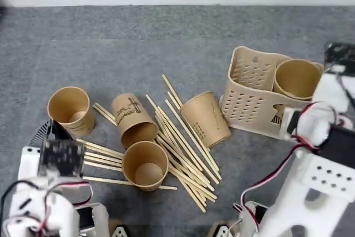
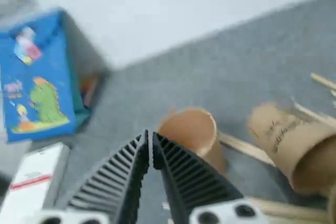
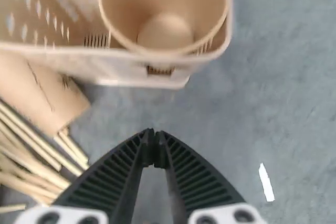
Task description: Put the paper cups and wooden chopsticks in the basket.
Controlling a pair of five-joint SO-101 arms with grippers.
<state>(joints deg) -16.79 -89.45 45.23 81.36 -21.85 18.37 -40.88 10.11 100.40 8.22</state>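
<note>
One cup (image 1: pixel 297 79) is seated upright in the end compartment of the basket (image 1: pixel 249 104). Four cups are out on the table (image 1: pixel 166 31). A tipped cup (image 1: pixel 206 117) lies just beside the basket, touching the chopsticks (image 1: pixel 183 142); two are upright and another is on its side. Chopsticks are strewn between them.

Right gripper (image 3: pixel 154 140): pinched together, empty, above the table near the basket. Left gripper (image 2: pixel 151 142): likewise closed on nothing, near the left cup (image 2: pixel 191 132).

Judged: the tipped cup is best taken next by the right arm. Fingers should be spread wide first and one slid inside the mouth. The wall should be pinched lightly so the paper is not crushed, and the cup lifted clear without dragging chopsticks.
</note>
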